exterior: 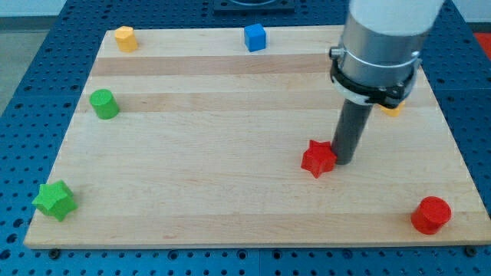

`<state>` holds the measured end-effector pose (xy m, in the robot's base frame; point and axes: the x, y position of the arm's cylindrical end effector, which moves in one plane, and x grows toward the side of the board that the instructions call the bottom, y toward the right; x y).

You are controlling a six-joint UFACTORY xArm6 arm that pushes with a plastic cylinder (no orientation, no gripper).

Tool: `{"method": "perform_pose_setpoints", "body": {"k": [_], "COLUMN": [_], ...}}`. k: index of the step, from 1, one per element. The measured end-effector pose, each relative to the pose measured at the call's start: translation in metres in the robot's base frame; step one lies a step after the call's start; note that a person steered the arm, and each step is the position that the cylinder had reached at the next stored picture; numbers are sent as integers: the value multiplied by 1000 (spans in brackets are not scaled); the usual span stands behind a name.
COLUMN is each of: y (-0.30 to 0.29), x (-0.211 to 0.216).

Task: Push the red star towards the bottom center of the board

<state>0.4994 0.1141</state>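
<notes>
Where the pale wooden bench point(230, 192) spreads across the blue perforated base point(31, 84), my tip point(343, 162) sits just to the view's right of the small red star-shaped block point(318, 159), touching it or as good as touching; the exact contact line is hard to make out. The dark straight rod point(349, 130) rises upright from there into the broad grey cylindrical body of the arm point(380, 46), which fills the view's upper right. The arm carries no gripper, so nothing opens, closes or clasps; the rod only stands against the star's side.

The red star lies right of the board's centre, roughly halfway between the view's top and bottom edges, well apart from the bottom rim.

A red cylinder-shaped block point(430, 215) stands near the bottom right corner, well apart from the star. A green star-shaped block point(54, 200) sits near the bottom left corner, close to the board's edge. A green cylinder-shaped block point(103, 103) stands along the left side, higher in the view. A yellow block point(126, 37) with several flat sides rests near the top left corner, and a blue cube-shaped block point(255, 37) sits at the top edge near the middle. Just beside the arm's body on the right, a small piece of a yellow-orange block point(392, 110) peeks out; its shape is hidden.
</notes>
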Motion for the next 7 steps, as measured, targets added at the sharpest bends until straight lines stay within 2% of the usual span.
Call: {"method": "perform_pose_setpoints", "body": {"k": [1, 4, 6, 7], "y": [-17, -61, -62, -71], "x": [-22, 40, 90, 95]}}
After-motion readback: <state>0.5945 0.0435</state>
